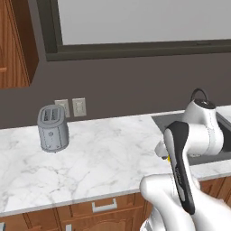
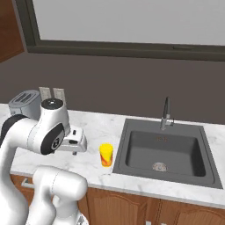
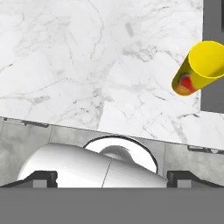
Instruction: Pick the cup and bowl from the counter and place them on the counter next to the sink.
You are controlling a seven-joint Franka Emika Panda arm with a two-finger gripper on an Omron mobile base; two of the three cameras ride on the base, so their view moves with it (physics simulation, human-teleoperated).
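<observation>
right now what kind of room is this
A home kitchen, rendered: a white marble counter over wooden cabinets, a dark recessed sink with a slim faucet, and a grey toaster by the wall outlets.

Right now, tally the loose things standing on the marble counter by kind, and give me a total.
Toaster: 1
Yellow cup: 1
Total: 2 on the counter. The cup stands upright beside the sink.
</observation>
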